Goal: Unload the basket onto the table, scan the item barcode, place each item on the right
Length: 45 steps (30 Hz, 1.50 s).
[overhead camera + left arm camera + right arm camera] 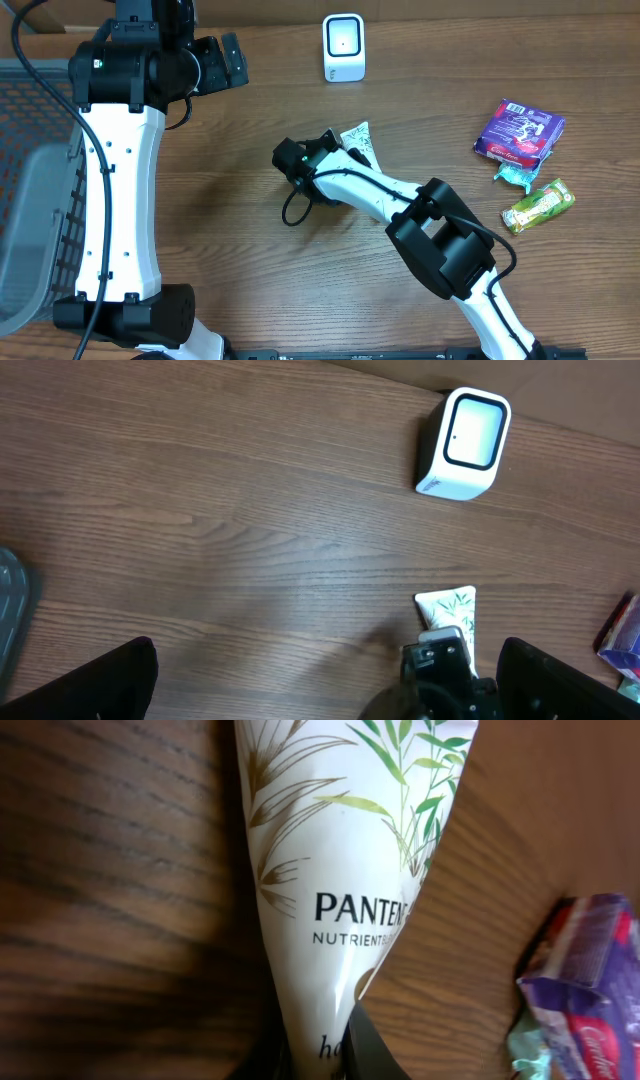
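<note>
The wooden worktop [200,200] carries everything. On its left side stands the left arm, and its tool [228,60] hangs with the jaws fully apart and nothing between them. It is high above the board, short of the scanner.

At the far left edge there is a grey mesh basket [30,200]. It is the only container here, and only part of it is in view, so I cannot tell what is in it.

The right arm reaches from the lower right to the middle of the worktop. The white scanner [344,47] stands upright near the far edge. Well apart on the right lie a purple packet [518,132] and a green packet [538,205].

The task's thing is a white Pantene sachet [340,870] with a leaf print. It is held tilted up off the middle of the worktop, in front of the scanner. The right tool [318,1055] is closed on its narrow end.

I judge the sachet to be light, soft and glossy, so it may sag or slip. A hold on the flat sealed edge seems best, as it leaves the printed faces uncovered for the scanner.
</note>
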### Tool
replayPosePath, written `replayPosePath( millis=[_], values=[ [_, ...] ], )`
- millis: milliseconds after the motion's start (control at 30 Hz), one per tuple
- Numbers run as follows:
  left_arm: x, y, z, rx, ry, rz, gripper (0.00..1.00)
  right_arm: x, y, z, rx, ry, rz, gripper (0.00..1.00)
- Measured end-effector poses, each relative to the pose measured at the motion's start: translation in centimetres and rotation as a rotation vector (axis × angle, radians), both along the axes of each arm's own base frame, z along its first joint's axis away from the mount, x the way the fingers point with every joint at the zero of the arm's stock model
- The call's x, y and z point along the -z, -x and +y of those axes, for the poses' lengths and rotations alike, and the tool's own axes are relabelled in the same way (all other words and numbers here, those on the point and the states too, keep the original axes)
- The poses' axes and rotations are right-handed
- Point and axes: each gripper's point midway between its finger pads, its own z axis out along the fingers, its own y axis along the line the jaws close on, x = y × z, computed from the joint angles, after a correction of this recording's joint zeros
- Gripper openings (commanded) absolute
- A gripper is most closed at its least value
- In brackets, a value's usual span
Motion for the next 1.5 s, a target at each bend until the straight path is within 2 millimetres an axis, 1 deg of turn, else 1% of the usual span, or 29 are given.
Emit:
replayPosePath(
  millis=[67,167,267,300,400,467,567,667,833,900,1033,1133,1267,1400,1500],
  values=[
    [0.0,0.0,0.0,0.0,0.0,0.0,1.0,-0.1,0.0,0.3,0.015,-0.045,0.034,0.05],
    [0.0,0.0,0.0,0.0,0.0,0.0,0.99,-0.5,0.0,1.4,0.038,-0.184,0.111,0.05],
    [0.0,0.0,0.0,0.0,0.0,0.0,1.0,-1.3,0.7,3.4,0.039,-0.416,0.244,0.06],
    [0.0,0.0,0.0,0.0,0.0,0.0,1.0,-1.5,0.9,3.8,0.036,-0.468,0.28,0.06],
    [0.0,0.0,0.0,0.0,0.0,0.0,1.0,-2.9,2.2,5.8,0.006,-0.741,0.474,0.06],
    [0.0,0.0,0.0,0.0,0.0,0.0,1.0,-3.6,2.1,6.5,-0.014,-0.894,0.555,0.07],
    [0.0,0.0,0.0,0.0,0.0,0.0,1.0,-3.8,1.5,6.1,-0.02,-1.064,0.617,0.09],
    [0.0,0.0,0.0,0.0,0.0,0.0,0.99,-2.7,1.7,5.0,0.005,-1.14,0.66,0.12],
    [0.0,0.0,0.0,0.0,0.0,0.0,0.99,-1.2,3.3,4.5,0.02,-1.164,0.715,0.21],
    [0.0,0.0,0.0,0.0,0.0,0.0,1.0,-0.8,3.3,4.3,0.031,-1.141,0.709,0.27],
    [0.0,0.0,0.0,0.0,0.0,0.0,1.0,0.0,2.3,3.1,0.073,-1.067,0.642,0.32],
    [0.0,0.0,0.0,0.0,0.0,0.0,1.0,0.5,1.5,2.0,0.104,-0.997,0.586,0.34],
    [0.0,0.0,0.0,0.0,0.0,0.0,1.0,0.5,0.4,0.3,0.125,-0.902,0.505,0.35],
    [0.0,0.0,0.0,0.0,0.0,0.0,1.0,0.5,-0.2,-1.0,0.142,-0.828,0.453,0.35],
    [0.0,0.0,0.0,0.0,0.0,0.0,1.0,0.3,-0.4,-1.8,0.156,-0.781,0.438,0.4]
  ],
)
